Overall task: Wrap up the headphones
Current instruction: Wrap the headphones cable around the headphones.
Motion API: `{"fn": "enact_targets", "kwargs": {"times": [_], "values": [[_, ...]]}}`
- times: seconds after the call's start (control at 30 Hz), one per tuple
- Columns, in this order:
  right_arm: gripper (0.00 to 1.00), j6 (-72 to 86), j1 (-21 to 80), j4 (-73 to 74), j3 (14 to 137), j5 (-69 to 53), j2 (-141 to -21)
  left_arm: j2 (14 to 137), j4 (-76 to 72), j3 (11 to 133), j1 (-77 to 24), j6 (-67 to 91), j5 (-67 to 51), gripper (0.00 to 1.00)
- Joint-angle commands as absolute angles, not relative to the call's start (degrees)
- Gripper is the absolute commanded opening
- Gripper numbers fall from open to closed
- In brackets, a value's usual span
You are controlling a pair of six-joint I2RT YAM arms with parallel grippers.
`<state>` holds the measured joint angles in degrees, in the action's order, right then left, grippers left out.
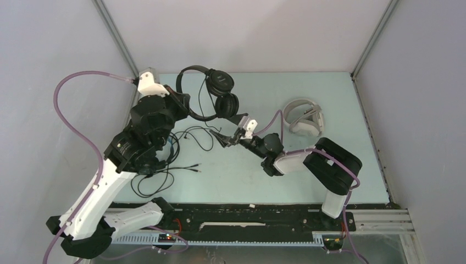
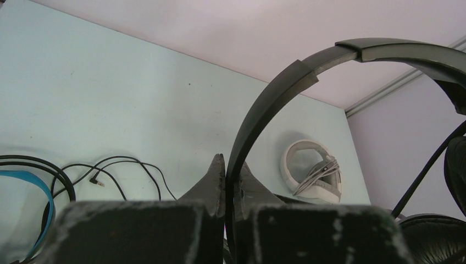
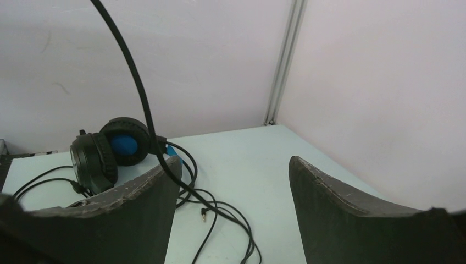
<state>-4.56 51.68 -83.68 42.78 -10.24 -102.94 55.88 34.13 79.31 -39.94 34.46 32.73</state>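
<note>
left gripper (image 2: pixel 231 168): fingers pressed together, a thin black band pinched between their tips
black headphones (image 2: pixel 286 82): headband arcs up and to the right from the grip; a dark ear cup sits at the lower right, with a cable slanting along the right edge
white headphones (image 2: pixel 310 176): lying on the table (image 2: pixel 110 93) near the far wall
blue-lined headband (image 2: pixel 38 181): at the left edge, on the table
loose black cable (image 2: pixel 126 163): looped on the table, plug end free

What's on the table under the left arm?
Loose black cable loops out from beneath it, and the right wrist view shows a black headset with blue pads there. From above, the arm hides nearly all of that headset.
</note>
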Motion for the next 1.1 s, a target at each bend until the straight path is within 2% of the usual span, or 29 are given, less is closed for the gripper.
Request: {"fn": "enact_targets", "kwargs": {"times": [0.0, 0.43, 0.5, 0.6, 0.73, 1.07], "values": [[0.73, -4.4, 50.6, -87.0, 45.8, -17.0, -103.4, 54.2, 32.2, 82.8, -39.8, 35.3, 31.9, 0.0], [0.67, -1.6, 50.7, -86.5, 49.0, -21.7, -106.2, 53.8, 32.2, 81.8, -39.8, 36.1, 30.9, 0.0], [0.57, -1.2, 50.6, -86.3, 48.9, -22.0, -106.2, 53.8, 32.2, 81.5, -39.8, 36.1, 30.8, 0.0], [0.28, -0.4, 50.4, -86.3, 48.1, -22.5, -105.6, 53.9, 32.3, 81.4, -39.7, 35.4, 30.7, 0.0], [0.0, -2.7, 50.0, -86.3, 43.3, -21.5, -102.6, 53.4, 31.3, 80.1, -39.8, 34.4, 31.7, 0.0], [0.0, -0.8, 47.8, -86.9, 33.1, -20.1, -97.8, 52.6, 31.6, 79.3, -36.4, 33.0, 33.7, 0.0]]}}
